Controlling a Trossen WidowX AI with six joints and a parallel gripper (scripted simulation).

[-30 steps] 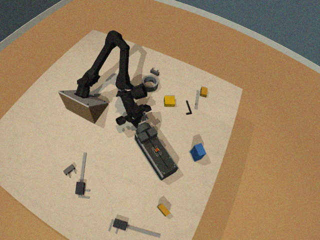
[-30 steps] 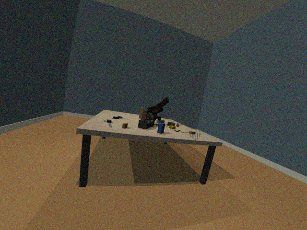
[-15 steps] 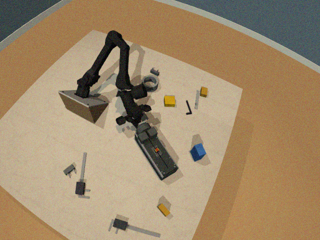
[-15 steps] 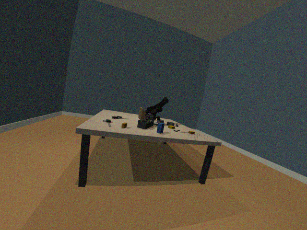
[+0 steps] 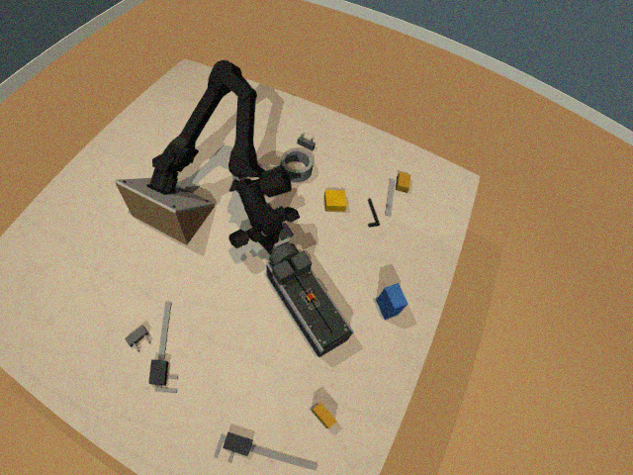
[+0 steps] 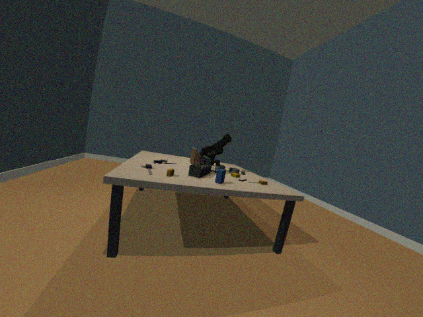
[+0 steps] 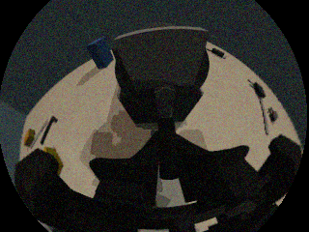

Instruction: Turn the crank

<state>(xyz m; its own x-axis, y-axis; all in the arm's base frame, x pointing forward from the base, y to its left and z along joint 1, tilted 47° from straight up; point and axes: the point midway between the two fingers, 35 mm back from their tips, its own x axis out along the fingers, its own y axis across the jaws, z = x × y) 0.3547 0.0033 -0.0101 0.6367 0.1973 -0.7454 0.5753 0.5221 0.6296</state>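
The machine (image 5: 326,327) (image 6: 199,170) (image 7: 161,55) is a long dark box with raised grey blocks at its arm-side end. Its red pointer (image 5: 310,296) sits on the slot in the top in the top view. Pale marks lie close around it, but they are too small and grainy to tell whether the pointer is exactly level with them. My gripper (image 5: 270,248) (image 7: 163,133) is at the machine's arm-side end, shut on the crank handle. The handle is mostly hidden by the dark fingers. The wrist view does not show the pointer.
A blue block (image 5: 393,300) (image 6: 220,176) (image 7: 100,52) stands beside the machine. A yellow block (image 5: 335,200), a grey ring (image 5: 297,173) and a black hex key (image 5: 374,212) lie on the arm's other side. Two calipers (image 5: 158,372) (image 5: 237,442) and an orange block (image 5: 323,415) lie farther off.
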